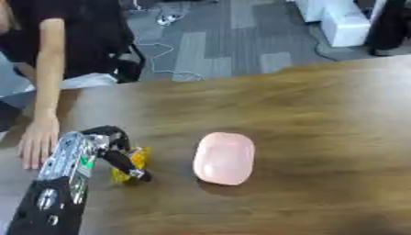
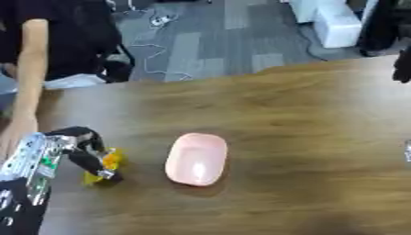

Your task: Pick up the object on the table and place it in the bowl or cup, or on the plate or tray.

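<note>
Left hand (image 1: 108, 149) holds its fingers open round a small yellow object (image 1: 132, 161), just left of the pink tray (image 1: 224, 158), not gripping it.

A tray (image 1: 224, 158) lay on the table (image 1: 321, 119), near its middle. A small packet (image 1: 131, 164) lay to the tray's left, under the left hand (image 1: 108, 146), apart from the tray.
</note>
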Robot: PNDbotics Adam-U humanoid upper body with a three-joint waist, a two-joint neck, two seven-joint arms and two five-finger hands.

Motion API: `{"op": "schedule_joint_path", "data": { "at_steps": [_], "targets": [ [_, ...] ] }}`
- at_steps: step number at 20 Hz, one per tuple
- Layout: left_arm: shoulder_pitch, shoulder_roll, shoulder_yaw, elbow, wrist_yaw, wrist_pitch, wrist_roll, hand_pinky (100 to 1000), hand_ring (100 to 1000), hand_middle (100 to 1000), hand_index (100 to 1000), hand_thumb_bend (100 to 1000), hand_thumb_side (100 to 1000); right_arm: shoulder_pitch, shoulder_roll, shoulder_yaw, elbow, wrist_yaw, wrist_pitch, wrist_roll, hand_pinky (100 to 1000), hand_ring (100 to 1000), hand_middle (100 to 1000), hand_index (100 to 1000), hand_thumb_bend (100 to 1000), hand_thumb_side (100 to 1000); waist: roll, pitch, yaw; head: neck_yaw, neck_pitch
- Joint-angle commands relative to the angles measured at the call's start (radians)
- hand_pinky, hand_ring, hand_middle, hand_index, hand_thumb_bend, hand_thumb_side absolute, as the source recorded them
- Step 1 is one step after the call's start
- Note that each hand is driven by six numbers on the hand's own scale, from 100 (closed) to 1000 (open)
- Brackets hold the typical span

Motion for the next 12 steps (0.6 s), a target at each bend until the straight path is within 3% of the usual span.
{"op": "schedule_joint_path", "data": {
  "at_steps": [1,6,12],
  "targets": [
    [-0.018,0.01,0.017,-0.033,-0.029,0.02,0.003,569,673,721,754,841,594,-0.005,-0.021,-0.009,-0.013,0.002,-0.002,-0.001,100,234,325,676,100,1000,-0.005,-0.006,0.003,-0.007,0.0],
    [-0.017,0.007,0.018,-0.043,-0.094,0.065,0.016,540,660,716,746,830,613,-0.005,-0.022,-0.01,-0.013,0.003,-0.002,-0.001,100,234,325,675,100,1000,-0.005,-0.007,0.003,-0.007,0.0],
    [-0.014,0.014,0.009,-0.004,-0.067,0.023,0.002,551,673,725,757,902,548,-0.007,-0.022,-0.012,-0.013,0.003,-0.002,-0.003,100,236,327,675,100,1000,-0.006,-0.006,-0.001,-0.019,0.0]
  ]
}}
